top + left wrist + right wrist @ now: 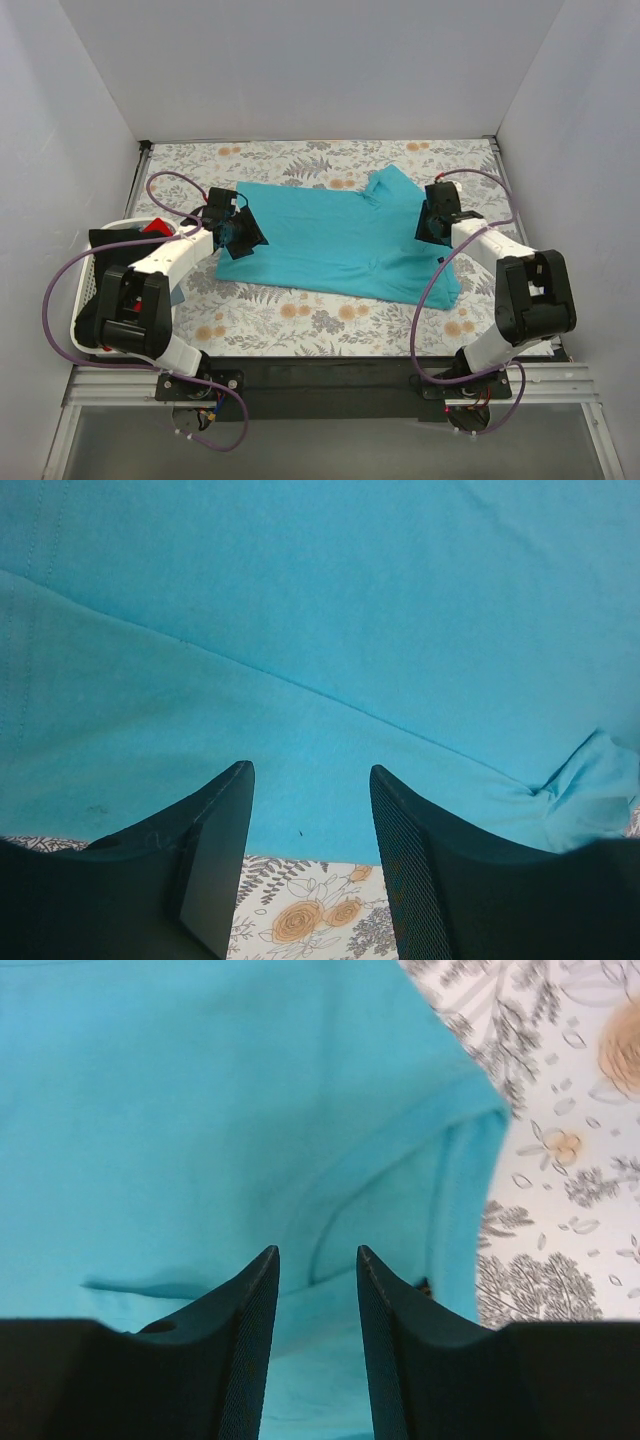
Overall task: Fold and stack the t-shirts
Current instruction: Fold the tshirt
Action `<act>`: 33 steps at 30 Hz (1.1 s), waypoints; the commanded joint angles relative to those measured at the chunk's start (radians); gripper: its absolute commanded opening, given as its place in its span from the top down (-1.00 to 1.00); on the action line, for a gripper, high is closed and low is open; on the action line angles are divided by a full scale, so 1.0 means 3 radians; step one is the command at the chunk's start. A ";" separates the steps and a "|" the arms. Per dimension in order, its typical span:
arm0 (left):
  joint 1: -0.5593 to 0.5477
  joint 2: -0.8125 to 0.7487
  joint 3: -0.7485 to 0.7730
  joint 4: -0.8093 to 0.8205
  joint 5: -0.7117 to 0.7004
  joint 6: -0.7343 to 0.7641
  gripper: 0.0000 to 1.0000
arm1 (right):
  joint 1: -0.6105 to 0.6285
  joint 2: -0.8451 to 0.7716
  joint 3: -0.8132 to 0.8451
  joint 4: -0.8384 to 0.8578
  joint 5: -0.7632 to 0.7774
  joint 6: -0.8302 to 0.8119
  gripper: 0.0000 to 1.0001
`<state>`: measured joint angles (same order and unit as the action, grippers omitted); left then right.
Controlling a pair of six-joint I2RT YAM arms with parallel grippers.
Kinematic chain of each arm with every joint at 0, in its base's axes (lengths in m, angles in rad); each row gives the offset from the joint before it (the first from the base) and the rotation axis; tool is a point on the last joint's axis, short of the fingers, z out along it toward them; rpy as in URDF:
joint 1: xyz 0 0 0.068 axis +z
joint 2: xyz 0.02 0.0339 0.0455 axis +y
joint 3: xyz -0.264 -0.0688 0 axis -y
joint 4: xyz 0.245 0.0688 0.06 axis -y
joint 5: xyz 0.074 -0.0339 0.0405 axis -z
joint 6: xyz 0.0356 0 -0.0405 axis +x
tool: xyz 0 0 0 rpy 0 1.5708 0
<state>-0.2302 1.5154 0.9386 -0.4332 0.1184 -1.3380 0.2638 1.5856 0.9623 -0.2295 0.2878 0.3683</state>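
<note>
A plain turquoise t-shirt [340, 240] lies spread on the floral table. It fills the left wrist view [320, 630] and the right wrist view [200, 1110]. My left gripper [238, 236] is open over the shirt's left edge, with the cloth edge between its fingers [312, 810] and nothing held. My right gripper [432, 222] is open over the shirt's right side near a sleeve hem [318, 1290], empty. Red [152, 226] and black [108, 240] cloth shows in the basket at the left.
A white slatted basket [82, 300] stands at the table's left edge beside the left arm. White walls close in the table on three sides. The floral tablecloth [300, 320] shows in front of the shirt.
</note>
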 commanded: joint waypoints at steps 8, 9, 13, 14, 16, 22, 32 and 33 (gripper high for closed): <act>0.0011 -0.0025 -0.0015 0.0038 0.0004 0.0037 0.03 | -0.0455 -0.0147 -0.0329 0.0075 -0.0652 0.0178 0.05; 0.0011 -0.0030 -0.0015 0.0033 -0.0001 0.0032 0.03 | -0.0500 -0.0141 -0.0329 0.0070 -0.0678 0.0199 0.05; 0.0011 -0.0051 -0.0025 0.0033 -0.0001 0.0032 0.03 | -0.0588 -0.0095 -0.0344 0.0105 -0.0862 0.0235 0.05; 0.0011 -0.0056 -0.0030 0.0033 -0.0006 0.0037 0.03 | -0.0598 -0.0085 -0.0354 0.0131 -0.0888 0.0240 0.04; 0.0011 -0.0066 -0.0035 0.0033 -0.0001 0.0037 0.03 | -0.0619 -0.0080 -0.0390 0.0146 -0.0934 0.0260 0.05; 0.0011 -0.0076 -0.0045 0.0033 -0.0011 0.0032 0.03 | -0.0639 -0.0126 -0.0467 0.0156 -0.0934 0.0291 0.05; 0.0011 -0.0086 -0.0061 0.0033 -0.0016 0.0027 0.03 | -0.0659 -0.0116 -0.0462 0.0264 -0.1113 0.0327 0.72; 0.0011 -0.0086 -0.0056 0.0033 -0.0016 0.0027 0.03 | -0.0654 -0.0131 -0.0447 0.0274 -0.1133 0.0312 0.77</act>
<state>-0.2302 1.5154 0.9260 -0.4328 0.1192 -1.3384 0.0719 1.5600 0.8150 -0.1928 -0.0231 0.4595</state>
